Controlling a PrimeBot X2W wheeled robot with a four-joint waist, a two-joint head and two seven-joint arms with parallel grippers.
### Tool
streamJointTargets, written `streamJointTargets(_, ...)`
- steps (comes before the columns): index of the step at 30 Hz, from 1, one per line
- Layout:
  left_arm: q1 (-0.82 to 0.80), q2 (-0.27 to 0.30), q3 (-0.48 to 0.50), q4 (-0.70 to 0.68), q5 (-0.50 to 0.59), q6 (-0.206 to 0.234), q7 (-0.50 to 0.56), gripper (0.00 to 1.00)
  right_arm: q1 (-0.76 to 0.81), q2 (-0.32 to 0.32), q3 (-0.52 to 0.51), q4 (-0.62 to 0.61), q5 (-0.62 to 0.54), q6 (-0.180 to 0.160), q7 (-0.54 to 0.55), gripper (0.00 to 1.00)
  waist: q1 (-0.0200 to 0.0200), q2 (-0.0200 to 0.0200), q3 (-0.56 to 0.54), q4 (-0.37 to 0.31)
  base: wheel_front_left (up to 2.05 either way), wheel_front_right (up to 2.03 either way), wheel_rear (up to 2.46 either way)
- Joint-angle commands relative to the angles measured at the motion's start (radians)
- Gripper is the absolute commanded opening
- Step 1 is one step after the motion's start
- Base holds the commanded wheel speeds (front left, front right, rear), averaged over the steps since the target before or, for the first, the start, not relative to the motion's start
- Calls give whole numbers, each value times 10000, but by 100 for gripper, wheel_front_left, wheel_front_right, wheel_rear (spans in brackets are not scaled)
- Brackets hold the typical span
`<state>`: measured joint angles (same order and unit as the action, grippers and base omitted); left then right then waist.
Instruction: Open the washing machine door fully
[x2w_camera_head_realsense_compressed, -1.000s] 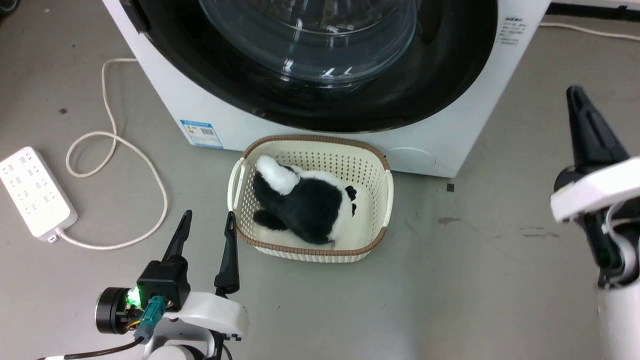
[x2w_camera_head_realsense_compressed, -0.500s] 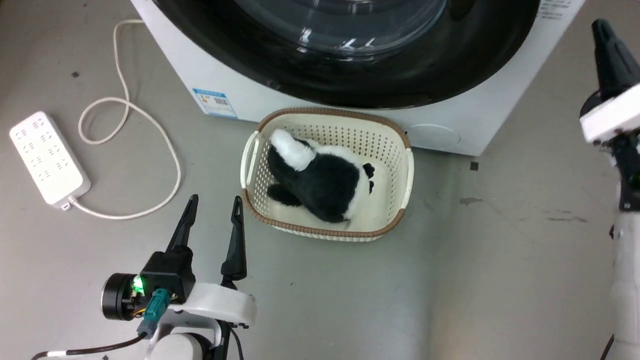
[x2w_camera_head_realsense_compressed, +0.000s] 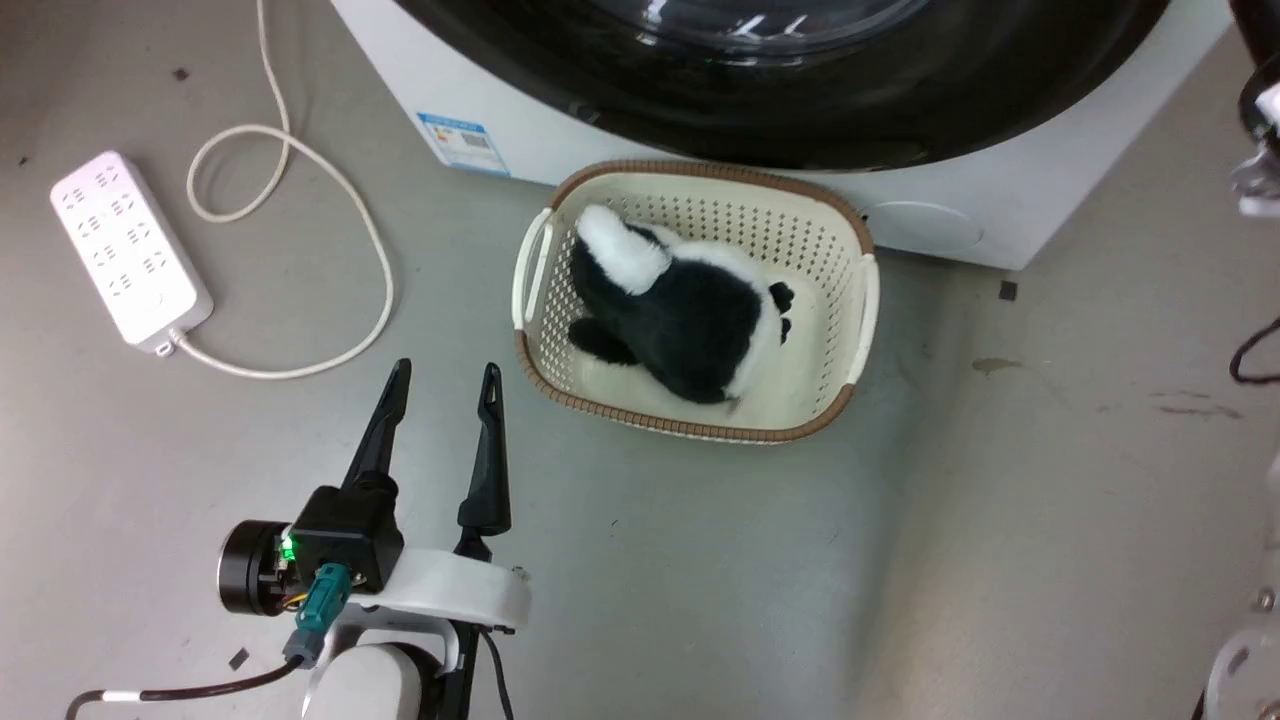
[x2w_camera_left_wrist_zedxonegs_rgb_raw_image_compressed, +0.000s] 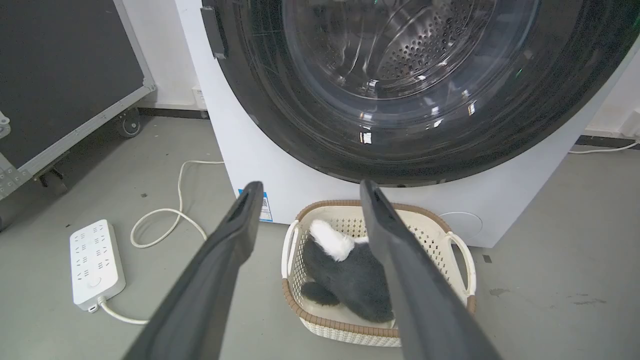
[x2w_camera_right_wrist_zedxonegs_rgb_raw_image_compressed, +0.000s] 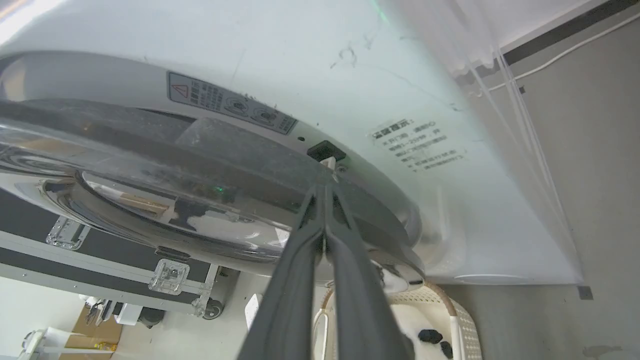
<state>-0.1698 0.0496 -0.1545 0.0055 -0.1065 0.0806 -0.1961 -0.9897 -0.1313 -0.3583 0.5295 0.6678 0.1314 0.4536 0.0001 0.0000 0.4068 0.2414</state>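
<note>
The washing machine (x2w_camera_head_realsense_compressed: 1000, 200) (x2w_camera_left_wrist_zedxonegs_rgb_raw_image_compressed: 260, 165) (x2w_camera_right_wrist_zedxonegs_rgb_raw_image_compressed: 350, 60) is white and stands at the top of the head view. Its door (x2w_camera_head_realsense_compressed: 800, 110) (x2w_camera_left_wrist_zedxonegs_rgb_raw_image_compressed: 260, 100) has a wide glossy black rim and a bulging glass window. In the right wrist view I see the door (x2w_camera_right_wrist_zedxonegs_rgb_raw_image_compressed: 200, 160) edge-on. My right gripper (x2w_camera_right_wrist_zedxonegs_rgb_raw_image_compressed: 325, 189) is shut with nothing held, its tips at the rim's edge just below the dark latch slot. I cannot tell whether they touch it. My left gripper (x2w_camera_head_realsense_compressed: 445, 370) (x2w_camera_left_wrist_zedxonegs_rgb_raw_image_compressed: 311, 186) is open and empty, well above the floor in front of the machine.
A cream basket (x2w_camera_head_realsense_compressed: 700, 172) (x2w_camera_left_wrist_zedxonegs_rgb_raw_image_compressed: 415, 210) holding a black-and-white plush toy (x2w_camera_head_realsense_compressed: 690, 320) sits on the floor against the machine's front. A white power strip (x2w_camera_head_realsense_compressed: 130, 245) and its looped cable (x2w_camera_head_realsense_compressed: 330, 190) lie to the left. A black wheeled case (x2w_camera_left_wrist_zedxonegs_rgb_raw_image_compressed: 65, 65) stands further left.
The head camera has shifted, sliding the whole scene right and up. My shut right gripper has moved along the machine's right side and left the head picture. The left gripper holds its pose.
</note>
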Motion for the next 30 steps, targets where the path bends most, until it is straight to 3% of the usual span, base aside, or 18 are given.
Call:
streamJointTargets(1,-182,6,-55,3,-70,60,-95,100,-403,-30,-129,174,188,-4,144,0,-1,0,90,68,0,0,0)
streamJointTargets(17,-609,6,-433,64,-283,252,-430,100,-2976,-109,-1924,2184,783,-6,2419,0,-1,0,843,531,0,0,0)
streamJointTargets(23,-608,6,-458,190,-295,315,-555,100,-2594,30,-2402,2283,1072,-7,3546,0,-1,0,532,625,0,0,0)
streamJointTargets(30,-422,7,-445,392,-217,268,-657,100,-1122,535,-2611,1431,1566,-7,4671,0,-1,0,-276,485,0,0,0)
